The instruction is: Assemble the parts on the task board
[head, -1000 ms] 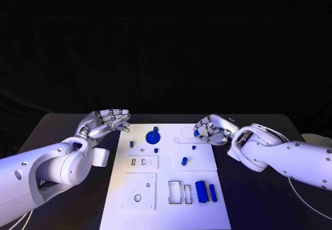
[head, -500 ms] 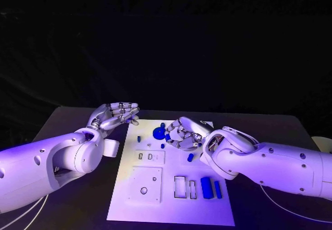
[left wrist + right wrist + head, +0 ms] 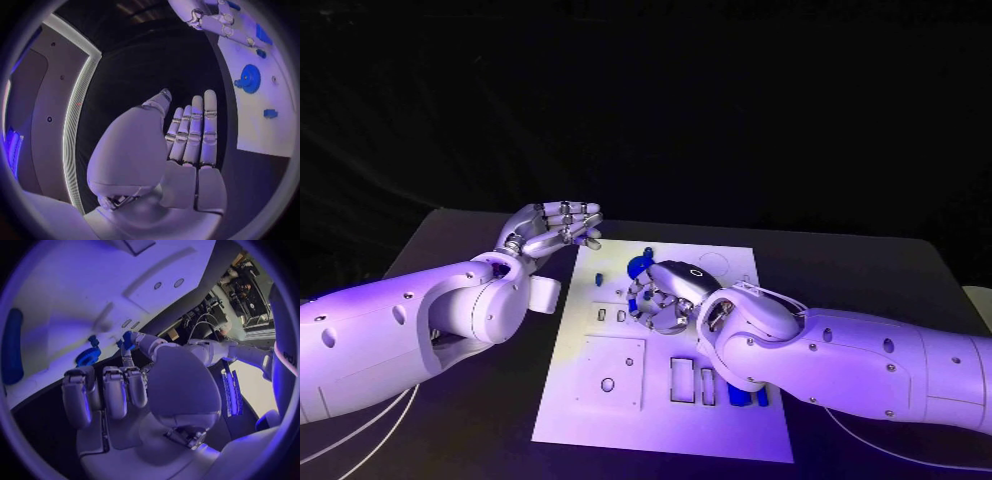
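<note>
White is the colour of the task board (image 3: 589, 410), which is laid flat in the middle of the black table (image 3: 877, 270). Much of the board's right side is hidden by the big white right arm (image 3: 848, 370) in the head view. A blue round part (image 3: 640, 266) is seen near the far end of the board, and a blue bar (image 3: 737, 396) is half covered under the right arm near the close end. Small slots (image 3: 610, 315) and a raised square plate (image 3: 612, 370) are seen on the board's left half.

The right hand (image 3: 661, 298) is held well above the middle of the board, with its fingers curled in. In the right wrist view a small blue part (image 3: 127, 339) is pinched at the fingertips (image 3: 129, 360), well above the white surface, and the blue round part (image 3: 87, 356) is seen just beside them.

The left hand (image 3: 555, 230) is held up in the air beside the far left corner of the board. Its fingers (image 3: 194, 130) are kept straight and close together, and nothing is held in them. The round part (image 3: 250, 78) is well apart from them.
</note>
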